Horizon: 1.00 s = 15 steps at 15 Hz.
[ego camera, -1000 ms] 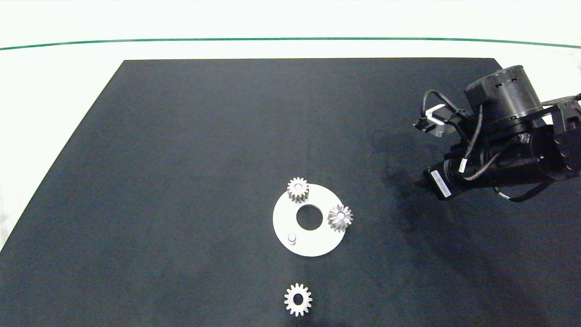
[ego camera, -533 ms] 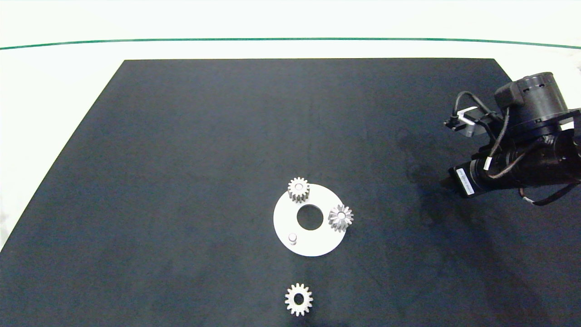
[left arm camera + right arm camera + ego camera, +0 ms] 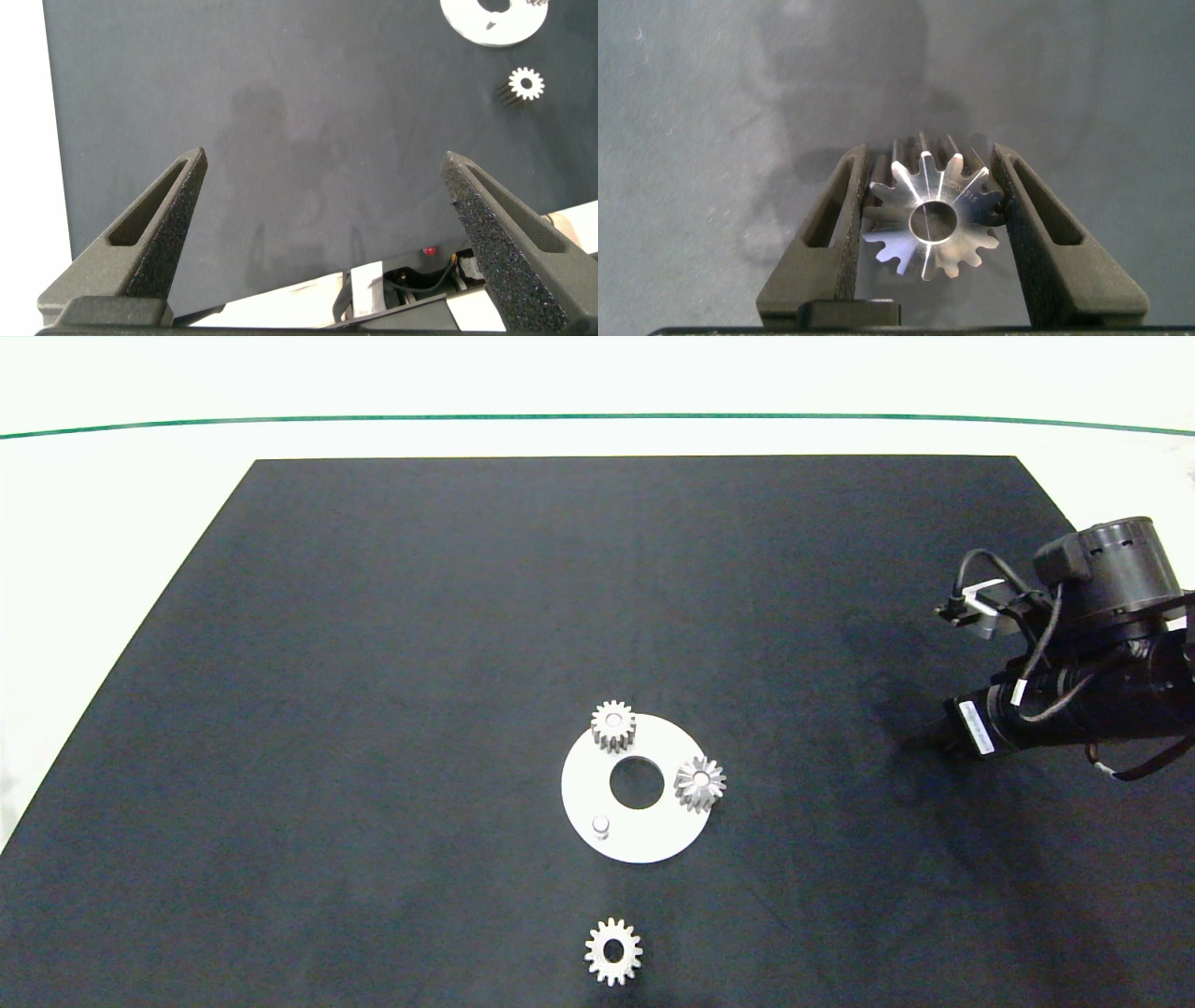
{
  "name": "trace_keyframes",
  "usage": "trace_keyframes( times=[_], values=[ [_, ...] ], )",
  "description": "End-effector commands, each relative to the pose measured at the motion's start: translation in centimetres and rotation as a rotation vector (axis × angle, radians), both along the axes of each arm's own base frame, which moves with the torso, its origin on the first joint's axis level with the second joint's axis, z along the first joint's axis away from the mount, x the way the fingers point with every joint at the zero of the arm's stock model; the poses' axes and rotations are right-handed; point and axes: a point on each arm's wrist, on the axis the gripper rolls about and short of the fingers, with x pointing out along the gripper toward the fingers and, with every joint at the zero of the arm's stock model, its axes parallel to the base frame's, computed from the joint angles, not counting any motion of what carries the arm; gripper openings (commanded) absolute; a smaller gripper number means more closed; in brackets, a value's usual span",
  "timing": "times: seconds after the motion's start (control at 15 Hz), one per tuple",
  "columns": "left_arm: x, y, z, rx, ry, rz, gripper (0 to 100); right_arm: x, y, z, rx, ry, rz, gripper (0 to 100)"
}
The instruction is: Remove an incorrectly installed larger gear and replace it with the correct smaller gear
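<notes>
Altogether four gears show: the right hand (image 3: 932, 210) grips the larger gear (image 3: 936, 222), the left hand (image 3: 325, 177) gapes wide and empty, two gears sit on the white disc (image 3: 653, 835), and the smaller gear (image 3: 613, 952) lies on the surface (image 3: 373, 663).

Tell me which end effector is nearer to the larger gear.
Right. The right end effector is shut on the larger gear, held over the mat at the table's right edge. The left end effector is open over bare mat, with only the smaller gear near it.

Black right arm (image 3: 1074, 709): round motor housing, looping black cables, white label strip; gritty dark-grey fingers (image 3: 836, 233) with slotted sides.
</notes>
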Motion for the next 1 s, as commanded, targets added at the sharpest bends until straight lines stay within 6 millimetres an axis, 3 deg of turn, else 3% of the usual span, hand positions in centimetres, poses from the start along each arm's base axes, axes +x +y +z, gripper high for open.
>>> trace_keyframes(
  times=[0.07,0.13,0.53,0.73,1.0],
  values=[
    [0.0,0.0,0.0,0.002,0.003,0.002,100,-0.3,-0.5,-0.7,-0.003,0.025,-0.013,34],
    [0.0,0.0,0.0,0.002,0.003,0.002,100,-0.4,-0.5,-0.5,-0.001,0.021,-0.012,100],
    [0.0,0.0,-0.1,0.003,0.008,0.0,100,-2.1,-0.7,1.0,0.017,-0.03,0.001,100],
    [0.3,0.0,-0.8,0.044,0.026,-0.022,100,-4.6,-1.0,2.8,0.024,-0.096,0.01,100],
    [1.0,-0.2,-1.1,0.142,0.059,-0.059,100,-9.7,-1.7,4.8,0.032,-0.209,0.006,100]
  ],
)
